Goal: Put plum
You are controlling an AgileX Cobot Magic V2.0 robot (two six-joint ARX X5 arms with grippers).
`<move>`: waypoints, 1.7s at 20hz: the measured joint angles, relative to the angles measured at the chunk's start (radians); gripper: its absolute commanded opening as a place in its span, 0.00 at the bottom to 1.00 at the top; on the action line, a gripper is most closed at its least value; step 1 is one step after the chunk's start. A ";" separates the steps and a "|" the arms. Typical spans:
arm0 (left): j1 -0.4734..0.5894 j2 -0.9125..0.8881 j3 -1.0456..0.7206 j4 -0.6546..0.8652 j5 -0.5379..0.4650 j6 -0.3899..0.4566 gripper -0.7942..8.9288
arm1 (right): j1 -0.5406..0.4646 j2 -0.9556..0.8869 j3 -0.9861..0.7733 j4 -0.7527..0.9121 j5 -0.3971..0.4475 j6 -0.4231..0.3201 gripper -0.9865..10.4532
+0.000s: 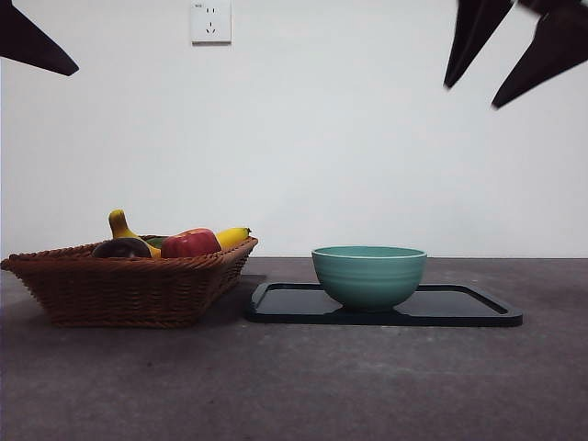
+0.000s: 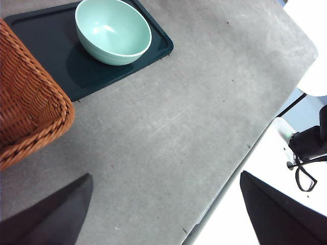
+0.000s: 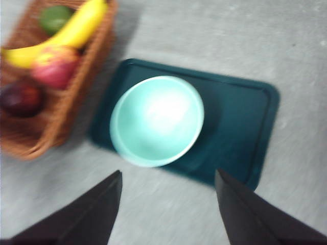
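The dark maroon plum (image 1: 121,248) lies in the wicker basket (image 1: 129,289) at the left, beside a red apple (image 1: 191,243); it also shows in the right wrist view (image 3: 20,97). A green bowl (image 1: 368,276) stands empty on a dark tray (image 1: 459,308). My right gripper (image 3: 167,204) is open and empty, high above the bowl (image 3: 156,120) and tray; it shows at the top right of the front view (image 1: 501,64). My left gripper (image 2: 163,214) is open and empty, high over bare table near the basket's corner (image 2: 30,112); only a black tip (image 1: 32,41) shows at the top left.
The basket also holds a banana (image 1: 230,237) and a green fruit (image 3: 55,16). The table's edge (image 2: 240,168) runs close to the left gripper, with a white surface and black cables beyond. A wall socket (image 1: 210,20) is on the back wall.
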 measured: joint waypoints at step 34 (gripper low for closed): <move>0.000 0.000 0.000 -0.030 0.000 0.000 0.55 | 0.000 0.446 0.135 0.183 0.011 -0.032 0.09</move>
